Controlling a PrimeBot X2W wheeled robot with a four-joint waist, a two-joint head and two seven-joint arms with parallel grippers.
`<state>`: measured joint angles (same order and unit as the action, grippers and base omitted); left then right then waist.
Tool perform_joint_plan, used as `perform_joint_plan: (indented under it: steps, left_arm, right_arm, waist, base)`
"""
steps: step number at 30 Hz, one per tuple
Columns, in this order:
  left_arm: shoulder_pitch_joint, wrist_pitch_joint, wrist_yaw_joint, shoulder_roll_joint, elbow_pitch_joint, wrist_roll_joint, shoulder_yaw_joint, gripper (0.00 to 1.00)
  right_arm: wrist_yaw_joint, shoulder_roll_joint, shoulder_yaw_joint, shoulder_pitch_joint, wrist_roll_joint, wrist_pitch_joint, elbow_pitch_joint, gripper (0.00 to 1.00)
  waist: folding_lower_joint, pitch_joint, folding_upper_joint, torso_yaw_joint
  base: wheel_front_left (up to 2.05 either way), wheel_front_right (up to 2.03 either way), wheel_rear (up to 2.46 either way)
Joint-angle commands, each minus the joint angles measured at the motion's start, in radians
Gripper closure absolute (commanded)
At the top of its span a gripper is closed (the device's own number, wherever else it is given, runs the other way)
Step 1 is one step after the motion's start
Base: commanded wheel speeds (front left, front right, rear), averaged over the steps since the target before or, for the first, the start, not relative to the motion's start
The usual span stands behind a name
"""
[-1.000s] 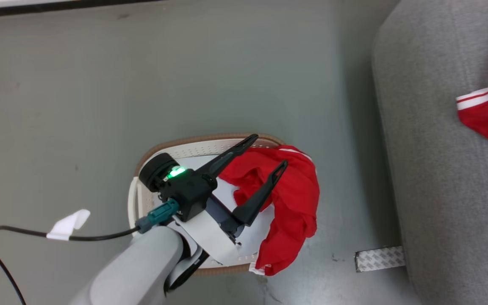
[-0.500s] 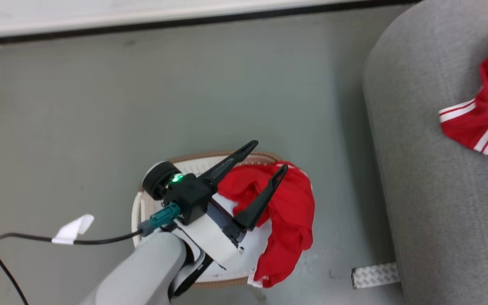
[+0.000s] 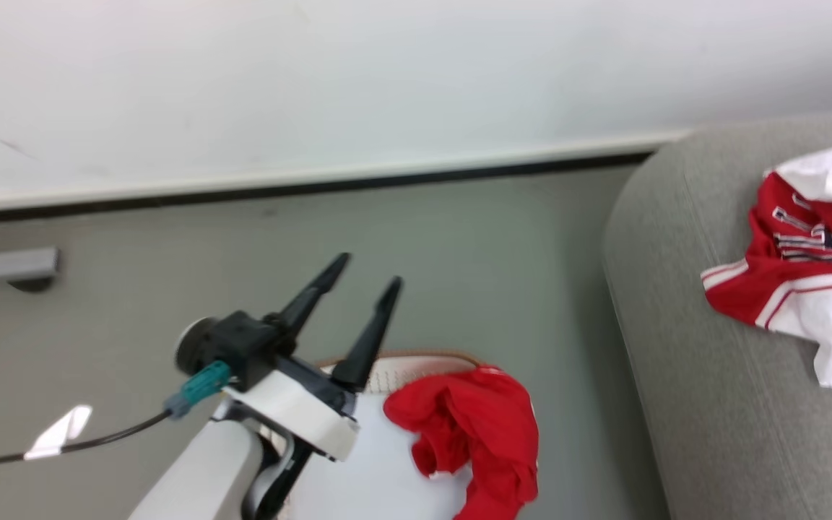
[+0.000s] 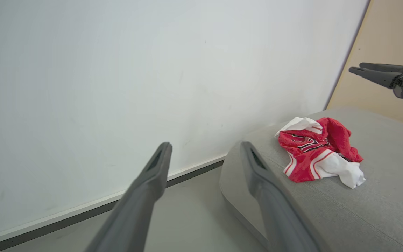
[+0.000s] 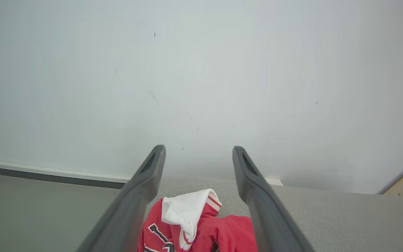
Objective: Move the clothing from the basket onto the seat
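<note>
Red plain garment (image 3: 481, 419) draped on basket (image 3: 423, 356), head view; jersey (image 4: 303, 154) on seat (image 4: 380, 217); left pincer (image 3: 370, 269), right pincer (image 5: 198, 148) both spread wide, empty.

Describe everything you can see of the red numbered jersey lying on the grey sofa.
The red jersey with black-and-white numerals lies crumpled in a loose heap on the grey woven-fabric sofa, near its rounded end by the wall. It looks like thin, soft cloth. White stripes edge its hems, and white lining is turned out at two ends of the heap. Only the sofa touches it: the right gripper hangs above it, fingers open and clear of the cloth.
</note>
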<state>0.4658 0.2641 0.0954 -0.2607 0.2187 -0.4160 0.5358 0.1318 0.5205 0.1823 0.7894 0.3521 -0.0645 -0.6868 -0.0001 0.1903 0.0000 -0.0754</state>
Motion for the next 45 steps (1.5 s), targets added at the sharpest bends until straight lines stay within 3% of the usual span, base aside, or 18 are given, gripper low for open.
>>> perform_joint_plan:
  steps: [1, 8, 16, 21, 25, 32, 45]
  left_arm:
    - [-0.025, 0.000, -0.006, -0.003, 0.005, -0.012, -0.015, 0.00]
    - [-0.099, 0.000, -0.029, -0.006, 0.021, -0.010, -0.123, 0.00]
    - [-0.201, 0.000, -0.051, -0.010, 0.032, 0.007, -0.246, 0.00]
    - [-0.274, 0.000, -0.059, 0.011, 0.029, 0.032, -0.316, 0.00]
    - [-0.327, 0.000, -0.055, 0.037, 0.012, 0.064, -0.367, 0.00]
    - [-0.396, 0.000, -0.038, 0.077, -0.026, 0.139, -0.443, 0.00]
    - [-0.403, 0.000, 0.009, 0.141, -0.015, 0.193, -0.511, 0.00]
  right_arm:
    - [-0.002, 0.003, 0.005, -0.040, 0.018, -0.007, 0.025, 0.00]
    - [-0.002, -0.051, -0.019, -0.212, 0.069, -0.072, 0.228, 0.00]
    - [-0.002, -0.207, -0.116, -0.474, 0.012, -0.139, 0.423, 0.00]
    - [-0.002, -0.328, -0.167, -0.640, -0.034, -0.175, 0.518, 0.00]
    - [-0.002, -0.388, -0.162, -0.732, -0.078, -0.194, 0.555, 0.00]
    - [-0.002, -0.442, -0.153, -0.788, -0.119, -0.201, 0.572, 0.00]
    - [-0.002, -0.468, -0.159, -0.795, -0.146, -0.201, 0.594, 0.00]
  waist:
    - [0.0001, -0.066, 0.0000, 0.042]
    - [0.0001, -0.148, 0.0000, 0.097]
    - [0.0001, -0.181, 0.0000, 0.145]
    - [0.0001, -0.198, 0.0000, 0.159]
    - [0.0001, -0.196, 0.0000, 0.160]
    - [0.0001, -0.187, 0.0000, 0.141]
    - [0.0001, -0.184, 0.0000, 0.125]
  base:
    - [0.00, 0.00, 0.00]
    - [0.00, 0.00, 0.00]
    - [0.00, 0.00, 0.00]
    - [0.00, 0.00, 0.00]
    - [0.00, 0.00, 0.00]
    - [0.00, 0.00, 0.00]
    - [0.00, 0.00, 0.00]
